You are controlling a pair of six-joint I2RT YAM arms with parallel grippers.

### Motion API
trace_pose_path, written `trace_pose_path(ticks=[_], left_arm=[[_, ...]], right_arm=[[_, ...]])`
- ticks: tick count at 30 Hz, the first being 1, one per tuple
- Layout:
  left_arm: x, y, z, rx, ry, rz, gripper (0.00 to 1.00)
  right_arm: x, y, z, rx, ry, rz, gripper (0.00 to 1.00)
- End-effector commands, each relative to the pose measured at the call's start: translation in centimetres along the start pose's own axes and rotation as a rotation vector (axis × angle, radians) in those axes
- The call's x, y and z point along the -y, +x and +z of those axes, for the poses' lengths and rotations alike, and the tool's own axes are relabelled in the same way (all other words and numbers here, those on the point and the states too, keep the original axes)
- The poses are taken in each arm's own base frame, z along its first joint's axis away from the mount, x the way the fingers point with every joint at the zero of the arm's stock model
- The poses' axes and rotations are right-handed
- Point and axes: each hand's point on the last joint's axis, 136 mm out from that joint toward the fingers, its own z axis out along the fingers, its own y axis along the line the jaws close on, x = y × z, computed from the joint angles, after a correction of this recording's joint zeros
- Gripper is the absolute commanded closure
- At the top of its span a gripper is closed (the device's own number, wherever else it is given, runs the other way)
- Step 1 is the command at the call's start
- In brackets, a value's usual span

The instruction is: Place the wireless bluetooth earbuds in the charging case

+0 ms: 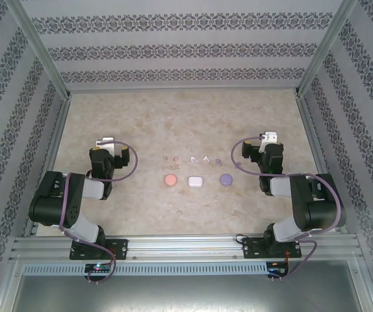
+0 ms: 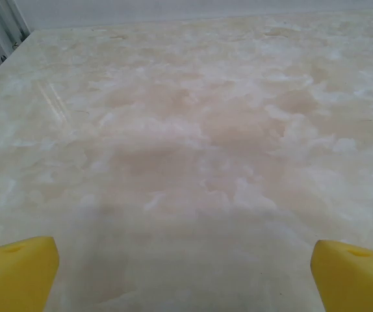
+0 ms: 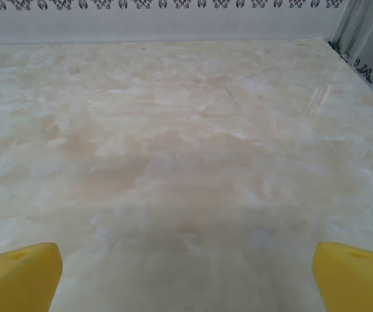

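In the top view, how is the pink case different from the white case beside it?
The pink case is salmon pink and looks round from above; the white case is white and looks like a rounded rectangle. The pink case lies at the left end of the row; the white case lies in the middle. Both rest on the table, with pink earbuds and white earbuds behind them.
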Motion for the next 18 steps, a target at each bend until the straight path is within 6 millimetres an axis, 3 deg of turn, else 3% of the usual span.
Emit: trace_pose_path(ticks=[1, 18], left_arm=[[0.0, -1.4, 0.0, 0.047, -0.001, -0.008, 0.01], [0.7, -1.2, 1.0, -0.015, 0.086, -0.019, 0.01]], right_arm=[[-0.3, -1.5, 0.1, 0.048, -0.018, -0.011, 0.02], [-0.2, -1.5, 0.1, 0.048, -0.019, -0.008, 0.02]])
